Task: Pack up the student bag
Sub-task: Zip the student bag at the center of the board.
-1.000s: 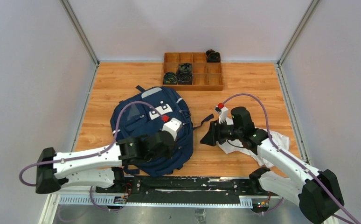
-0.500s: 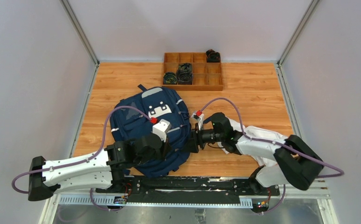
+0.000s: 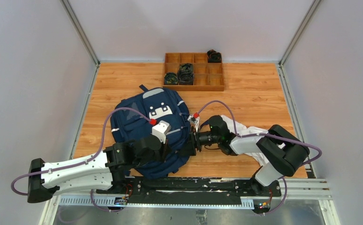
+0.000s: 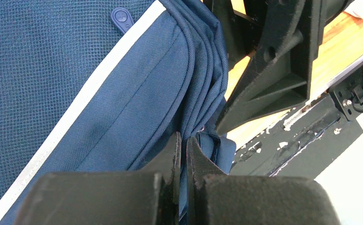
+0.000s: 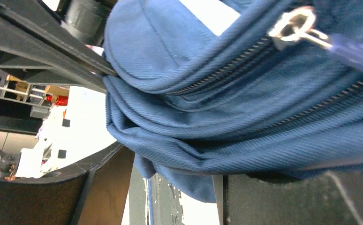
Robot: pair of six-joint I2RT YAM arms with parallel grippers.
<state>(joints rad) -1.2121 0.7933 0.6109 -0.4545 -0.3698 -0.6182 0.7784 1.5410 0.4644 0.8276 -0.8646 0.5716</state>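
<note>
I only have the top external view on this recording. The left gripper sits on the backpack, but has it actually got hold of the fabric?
Observer: Yes. The left wrist view shows the left gripper shut on a fold of the student bag.
Operator: And the right one, at the bag's edge?
Observer: In the right wrist view, the right gripper has its fingers apart. Bunched bag fabric hangs between them without filling the gap.
Operator: Any zip within reach there?
Observer: Two zip lines cross that edge, apparently closed, with a metal zipper pull at the upper right.

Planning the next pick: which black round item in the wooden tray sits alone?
The black round item in the far right corner of the wooden tray; the other three are adjacent.
</note>
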